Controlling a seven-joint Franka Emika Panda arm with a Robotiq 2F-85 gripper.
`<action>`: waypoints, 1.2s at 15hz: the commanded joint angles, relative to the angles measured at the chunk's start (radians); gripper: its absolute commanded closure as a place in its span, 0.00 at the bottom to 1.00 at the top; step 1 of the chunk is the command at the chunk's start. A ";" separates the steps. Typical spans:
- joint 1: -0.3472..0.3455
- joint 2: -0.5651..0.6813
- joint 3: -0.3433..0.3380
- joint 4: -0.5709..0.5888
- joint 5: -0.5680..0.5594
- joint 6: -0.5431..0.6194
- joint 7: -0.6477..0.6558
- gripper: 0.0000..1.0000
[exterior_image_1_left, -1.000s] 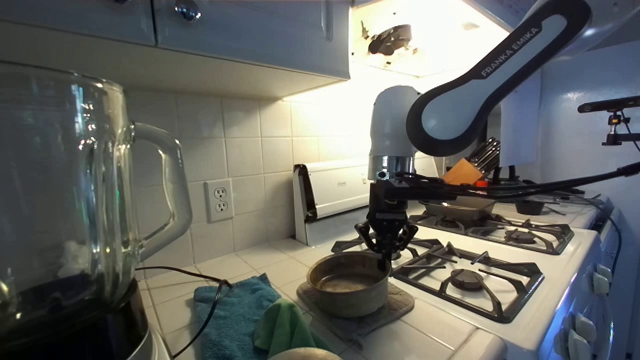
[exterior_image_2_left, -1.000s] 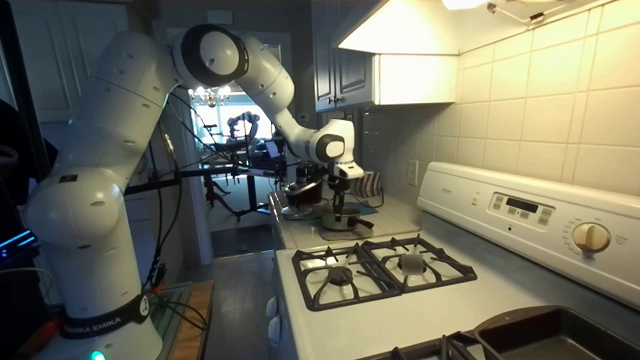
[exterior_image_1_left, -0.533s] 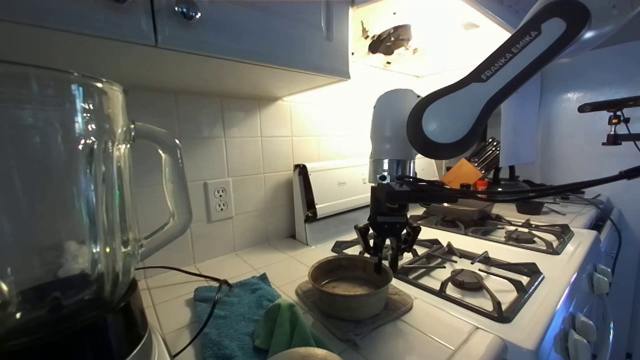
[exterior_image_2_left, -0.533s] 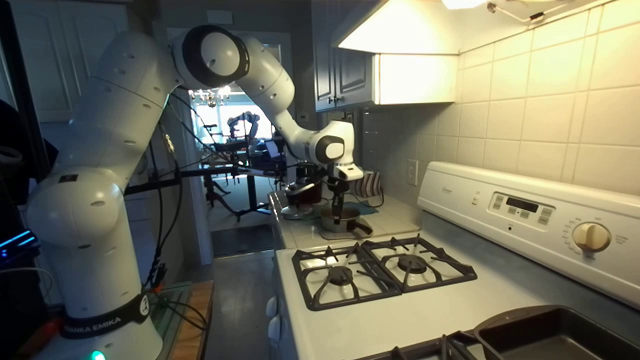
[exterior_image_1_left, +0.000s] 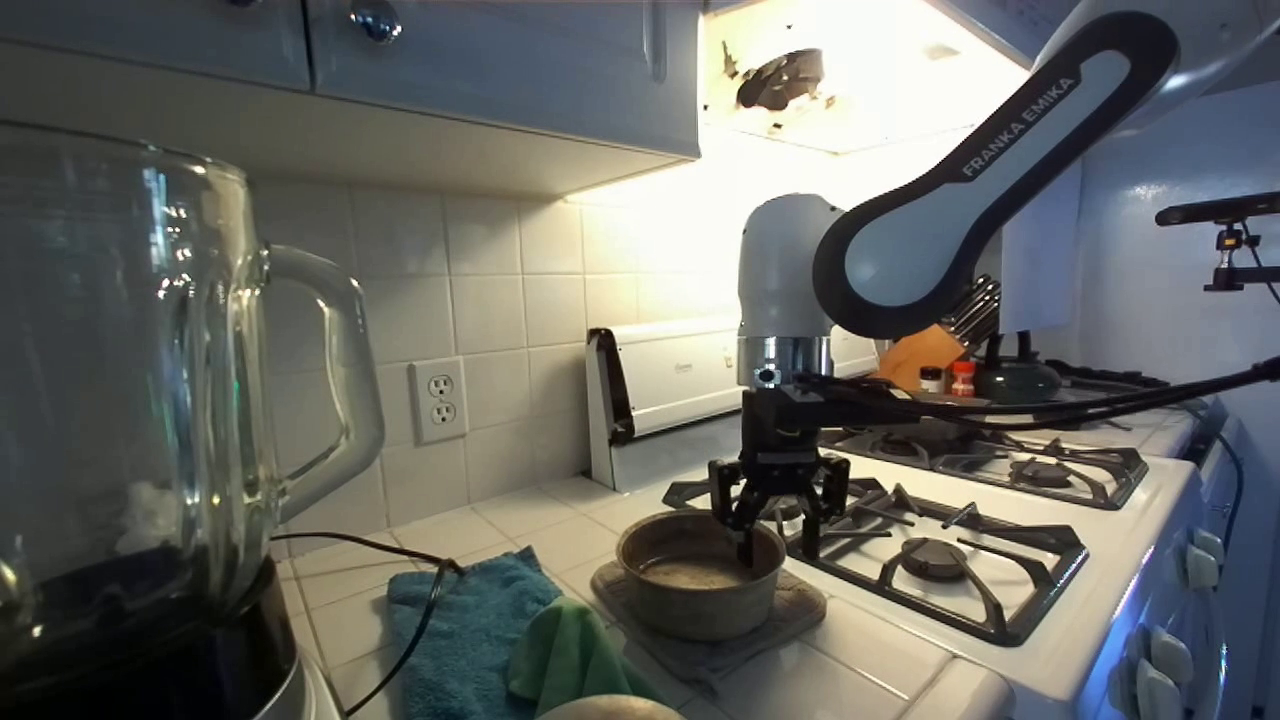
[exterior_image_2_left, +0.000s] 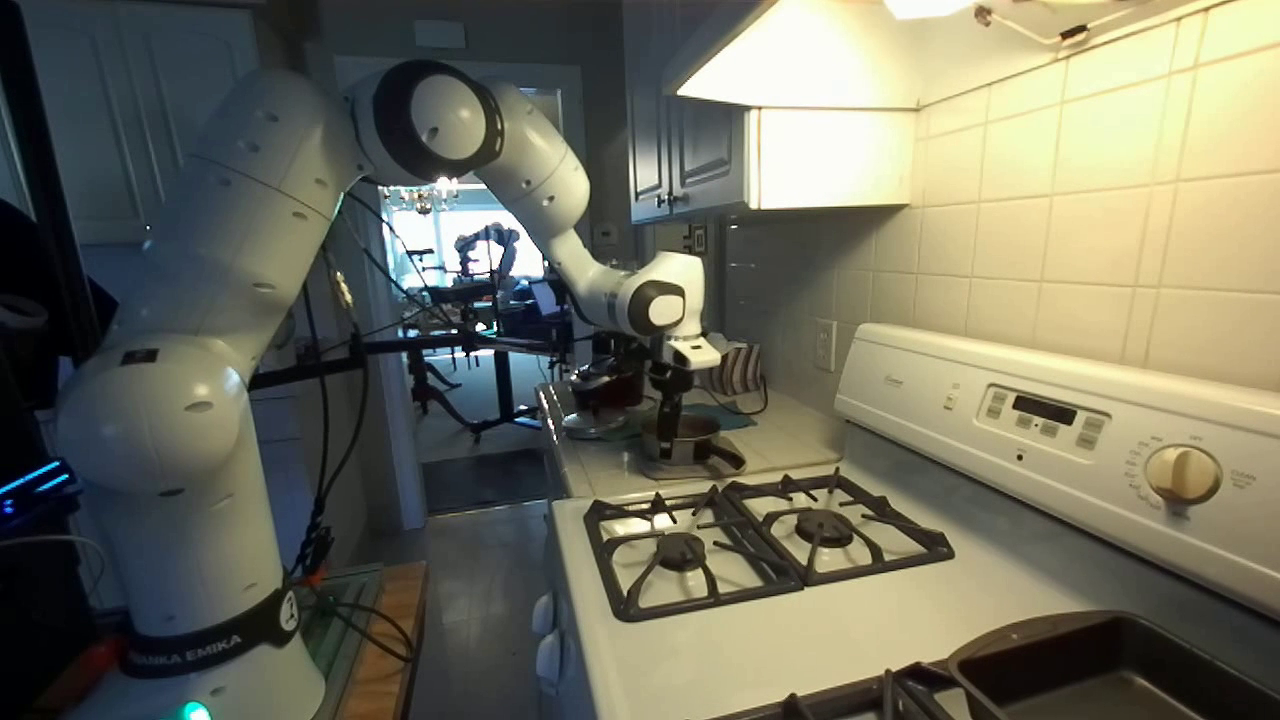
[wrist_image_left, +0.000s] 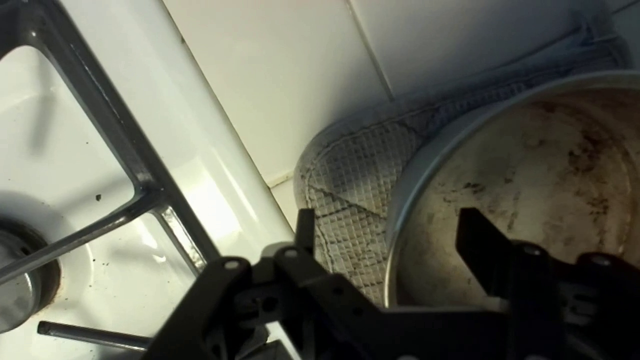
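A worn metal pot (exterior_image_1_left: 692, 605) sits on a grey quilted pad (exterior_image_1_left: 800, 605) on the tiled counter beside the stove. Its dark handle (exterior_image_2_left: 726, 456) points toward the back wall in an exterior view. My gripper (wrist_image_left: 387, 220) stands open astride the near rim. In the wrist view one of its fingers (wrist_image_left: 475, 235) is over the pot's stained inside, while the opposite one is outside, above the pad. The rim passes between them with a gap on both sides. Nothing is held.
Burner grates (exterior_image_1_left: 935, 560) adjoin the counter. A glass blender (exterior_image_1_left: 200, 380), a teal towel (exterior_image_1_left: 470, 630) and a green cloth (exterior_image_1_left: 560, 650) lie on the pot's other side. A dark baking pan (exterior_image_2_left: 1110, 665) rests on the stove farther along; the wall outlet (exterior_image_1_left: 438, 400) is behind.
The fingers, together at the pot's rim a second ago, have spread wide apart. The pot dropped slightly and then stayed still. The arm has come down a little.
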 joint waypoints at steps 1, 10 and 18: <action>0.007 0.008 -0.001 0.007 -0.010 -0.009 0.012 0.57; -0.008 0.012 0.005 0.017 0.020 0.002 0.019 1.00; -0.020 -0.014 0.012 -0.003 0.044 0.067 0.012 0.98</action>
